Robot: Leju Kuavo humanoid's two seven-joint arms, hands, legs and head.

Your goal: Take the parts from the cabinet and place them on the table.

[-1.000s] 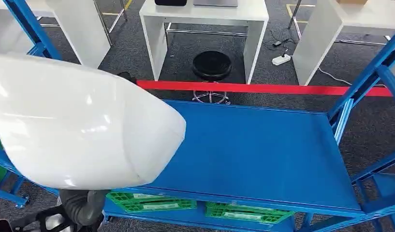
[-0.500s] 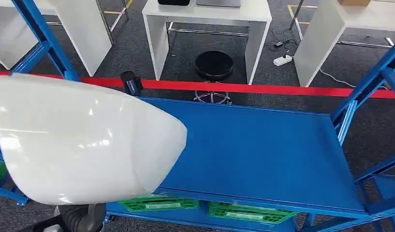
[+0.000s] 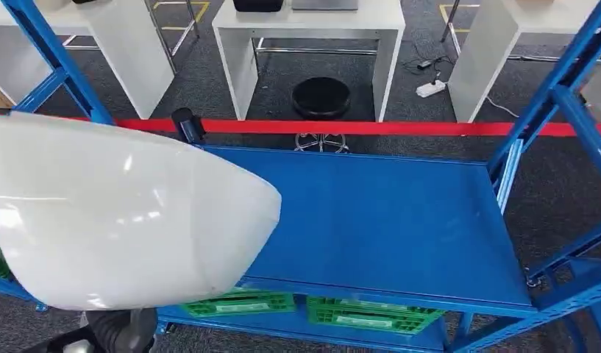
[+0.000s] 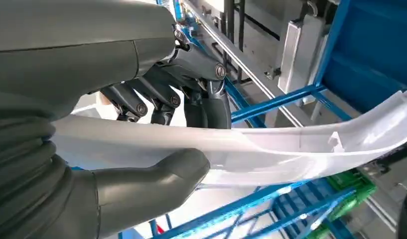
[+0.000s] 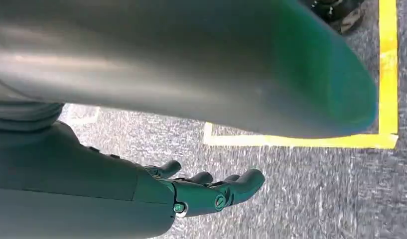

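We note the white part (image 3: 121, 213), a big glossy curved shell, held up at the left of the head view, above the L end of the blue shelf (image 3: 385, 220) and covering that end. L hand (image 4: 156, 134) grips it: in the L wrist view the thick grey thumb (image 4: 156, 181) presses one face of the shell's edge, the dark fingers (image 4: 161, 102) bear on the other face, so the rim is pinched between them. The part's far end sweeps out past the blue frame; a small tab stands on its inner side.

R hand (image 5: 206, 191) hangs w/ the fingers apart and lightly curved, holding nothing, over grey carpet w/ a yellow floor line (image 5: 301, 141).

Shelf deck right of the part is bare blue. Below it we see green crates (image 3: 371, 316) on the lower level. Beyond the rack: a red barrier tape (image 3: 400, 128) runs across, w/ a black post top (image 3: 185, 121) just beside the shell's upper edge. Further back, white tables (image 3: 312, 29), a black round stool (image 3: 321, 98) and a white power strip (image 3: 429, 88) on the dark carpet.
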